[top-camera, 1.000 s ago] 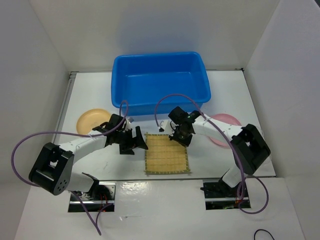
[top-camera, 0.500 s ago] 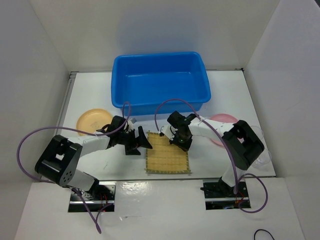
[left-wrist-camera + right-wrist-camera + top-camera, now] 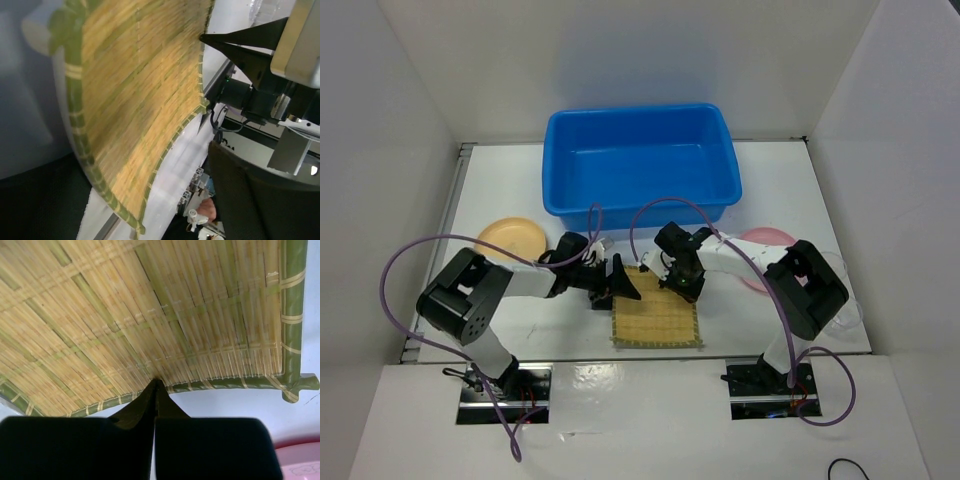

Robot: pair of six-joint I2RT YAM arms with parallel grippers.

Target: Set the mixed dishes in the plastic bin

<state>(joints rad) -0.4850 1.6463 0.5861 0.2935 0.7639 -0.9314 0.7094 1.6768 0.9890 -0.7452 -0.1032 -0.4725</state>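
Note:
The square bamboo mat [image 3: 655, 318] lies flat in front of the blue plastic bin [image 3: 638, 150]. My left gripper [image 3: 620, 286] is open at the mat's left edge. In the left wrist view [image 3: 145, 165] the mat [image 3: 135, 90] fills part of the space between the fingers and looks bowed. My right gripper [image 3: 685, 285] is shut, its tip [image 3: 156, 382] touching the mat's right edge. The tan plate [image 3: 510, 238] lies at the left. The pink plate [image 3: 772, 247] lies at the right, partly under my right arm. A bit of clear glass [image 3: 264, 9] shows at the left wrist view's top edge.
White walls enclose the table on the left, back and right. The bin stands against the back, just beyond both grippers. Purple cables loop over both arms. The pink plate's rim [image 3: 300, 460] shows at the lower right of the right wrist view.
My left gripper has moved right, from beside the mat to its left edge. My right gripper came down onto the mat's right edge, then stayed.

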